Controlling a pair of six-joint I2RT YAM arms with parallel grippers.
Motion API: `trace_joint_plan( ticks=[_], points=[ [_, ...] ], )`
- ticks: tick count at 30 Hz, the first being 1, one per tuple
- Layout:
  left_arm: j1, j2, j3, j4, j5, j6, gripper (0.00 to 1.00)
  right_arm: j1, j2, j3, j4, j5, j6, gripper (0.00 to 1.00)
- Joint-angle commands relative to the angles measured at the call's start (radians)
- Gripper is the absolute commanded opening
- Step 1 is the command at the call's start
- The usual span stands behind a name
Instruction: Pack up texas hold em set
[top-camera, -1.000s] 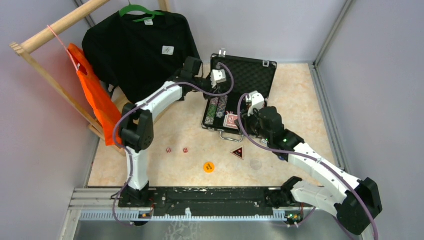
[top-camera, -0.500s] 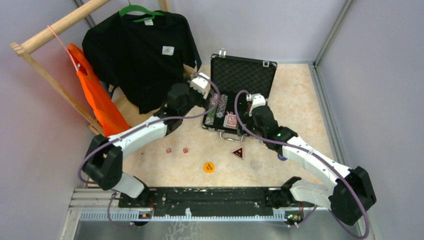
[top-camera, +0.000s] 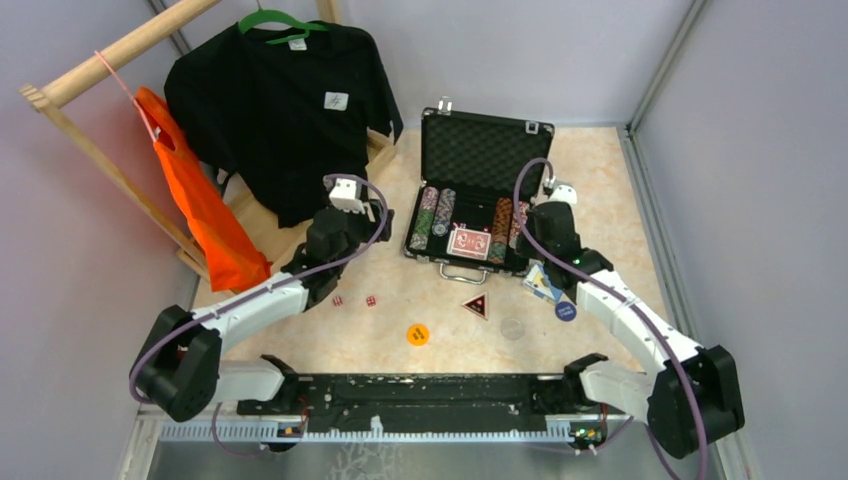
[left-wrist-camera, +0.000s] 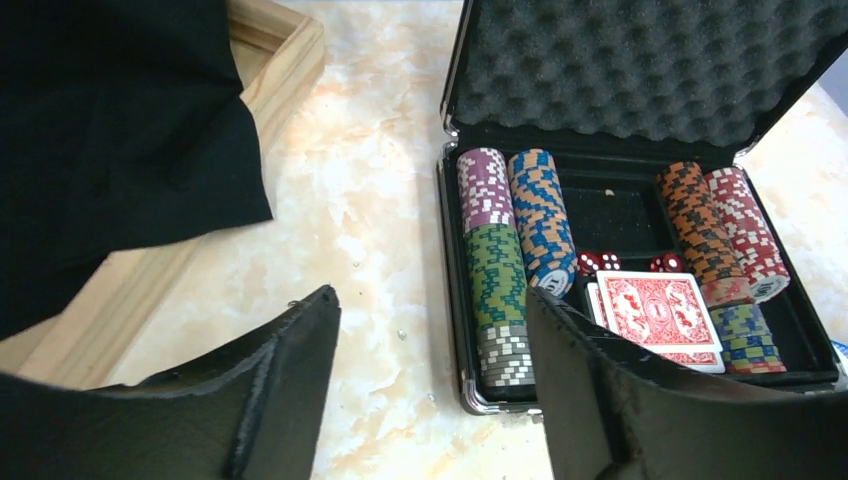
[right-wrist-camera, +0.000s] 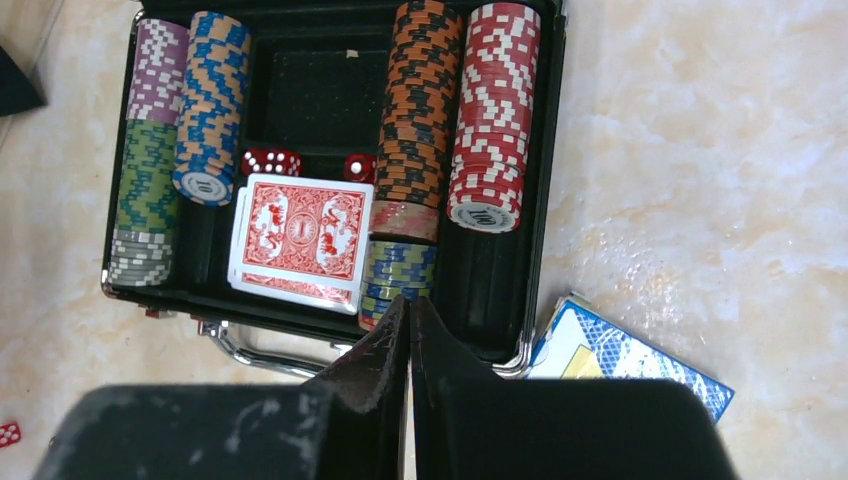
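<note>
- Two loose dice (top-camera: 371, 300) lie on the worktop (top-camera: 600, 190) in the top view, between the case (top-camera: 485, 150) and the near edge, left of centre.
- The case stands open toward the far edge, right of centre, with its foam lid raised. Rows of poker chips (top-camera: 428, 215) and red-backed cards (top-camera: 470, 242) lie inside.
- Along the near edge sit an orange round token (top-camera: 418, 334), a triangular token (top-camera: 476, 305) and, further right, a blue round token (top-camera: 566, 311).
- A black T-shirt (top-camera: 285, 110) and an orange bag (top-camera: 195, 210) hang from a wooden rack (top-camera: 120, 50) at the far left corner.
- In the left wrist view, the left gripper (left-wrist-camera: 430, 310) is spread wide with nothing between its fingers. It hangs over bare worktop at the case's left side. More red dice lie inside, behind the cards.
- In the right wrist view, the right gripper (right-wrist-camera: 408, 305) has its fingers pressed together, pinching nothing. Its tips are over the case's near rim, beside the handle (right-wrist-camera: 250, 345).
- A blue card box (right-wrist-camera: 610, 350) lies just beside the case's near right corner.
</note>
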Motion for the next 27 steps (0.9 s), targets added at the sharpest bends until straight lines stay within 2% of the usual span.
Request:
trace_joint_plan(
  ticks=[1, 3, 7, 11, 27],
  points=[
    [-0.003, 0.002, -0.032, 0.005, 0.042, -0.097, 0.71, -0.019, 0.002, 0.034, 0.002, 0.024, 0.042, 0.0],
    [-0.003, 0.007, -0.059, 0.031, 0.068, -0.112, 0.71, -0.061, 0.009, 0.032, -0.022, 0.041, 0.102, 0.0],
    [-0.003, 0.026, -0.066, 0.048, 0.11, -0.142, 0.74, -0.2, 0.052, -0.021, 0.043, -0.088, 0.169, 0.01],
    [-0.003, 0.044, -0.058, 0.05, 0.146, -0.152, 0.77, -0.214, 0.11, -0.048, 0.096, -0.076, 0.187, 0.0],
    [-0.003, 0.078, -0.035, 0.021, 0.12, -0.102, 0.8, -0.331, 0.3, -0.124, 0.306, -0.099, 0.234, 0.0]
  ],
)
